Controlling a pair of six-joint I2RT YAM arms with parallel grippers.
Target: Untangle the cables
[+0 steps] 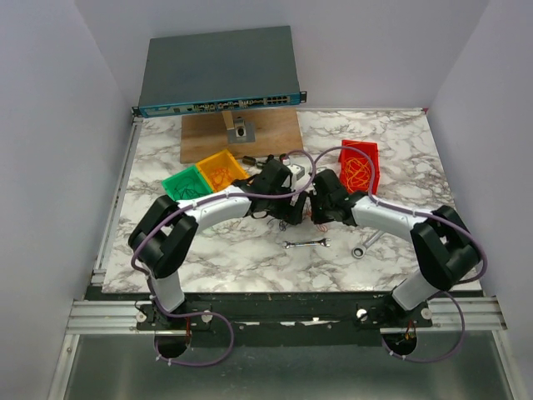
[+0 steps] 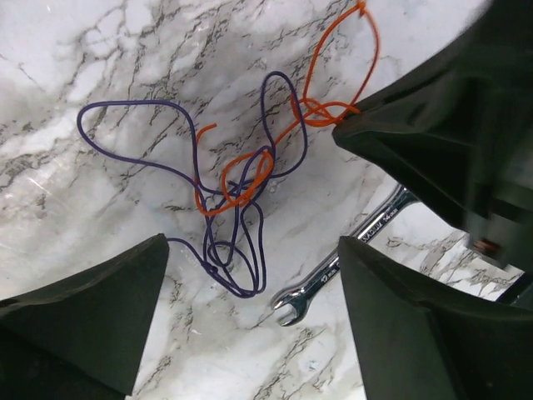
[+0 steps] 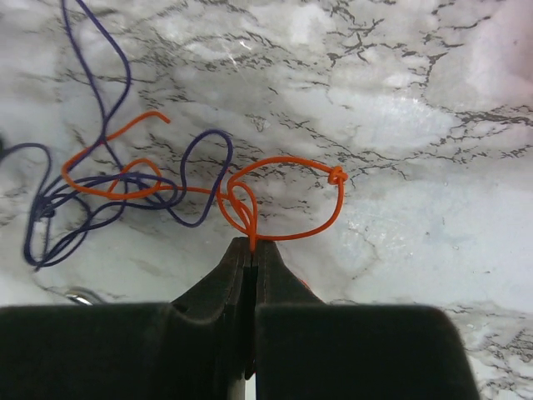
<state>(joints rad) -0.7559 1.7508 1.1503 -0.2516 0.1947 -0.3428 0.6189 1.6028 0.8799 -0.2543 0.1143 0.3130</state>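
Cables [image 2: 237,196], 1 orange and 1 purple, are seen knotted together on the marble table [image 2: 100,50], near its middle. The orange cable [image 3: 283,158] is pinched at a small loop by the right gripper [image 3: 252,250], whose jaws are pressed together on it. The left gripper [image 2: 252,246] is held spread wide above the tangle. A wrench [image 2: 341,262] is seen lying just beside the purple cable [image 2: 117,103].

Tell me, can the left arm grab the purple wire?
Probably yes: the open left gripper hangs above the purple wire, nothing covering it, though the orange wire in the right gripper tangles through it.
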